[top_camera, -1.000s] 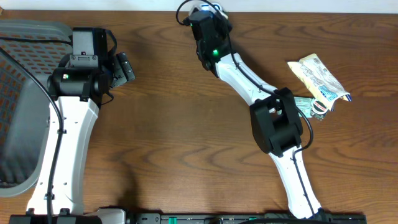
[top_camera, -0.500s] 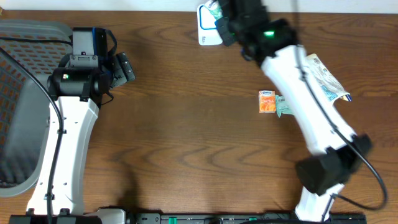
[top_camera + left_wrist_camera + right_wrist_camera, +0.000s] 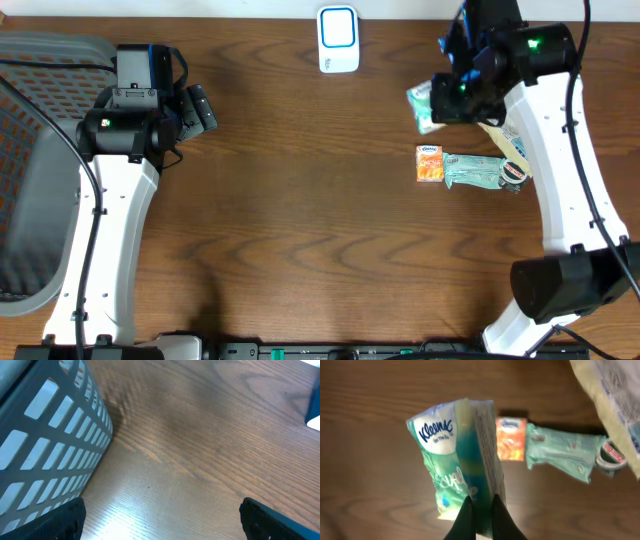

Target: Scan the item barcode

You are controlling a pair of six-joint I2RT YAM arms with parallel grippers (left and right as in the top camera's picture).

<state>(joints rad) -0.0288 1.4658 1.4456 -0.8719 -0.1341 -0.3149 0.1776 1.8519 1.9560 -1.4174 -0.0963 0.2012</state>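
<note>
**Counter Holdings: Tissue Pack in Right Grip**

Item 1. Kleenex tissue pack [image 3: 455, 460], green and blue soft wrap with a white logo panel. It is held off the wooden counter [image 3: 300, 220] at the right rear. It hangs just above the loose goods and well to the right of the scanner. A printed side panel faces the right wrist camera; the text is too blurred to read.

Item 2. Right end effector [image 3: 482, 519]: fingers together, clamped on the lower edge of the Kleenex tissue pack.

Item 3. Left end effector [image 3: 205, 110]: fingers wide apart, holding nothing, poised over bare wood at the left rear.

Item 4. Scanner [image 3: 338, 40], a white unit with a blue face, standing at the far edge of the counter near centre.

Item 5. Small orange packet [image 3: 511, 440], lying flat and touching the end of a pale green pouch [image 3: 557, 452].

Item 6. Tape roll [image 3: 612, 457], at the far end of the green pouch.

Item 7. Beige printed bag [image 3: 615, 395], partly hidden under the right arm in the overhead view.

Item 8. Grey mesh basket [image 3: 50, 450], at the left edge of the counter, beside the left arm.
</note>
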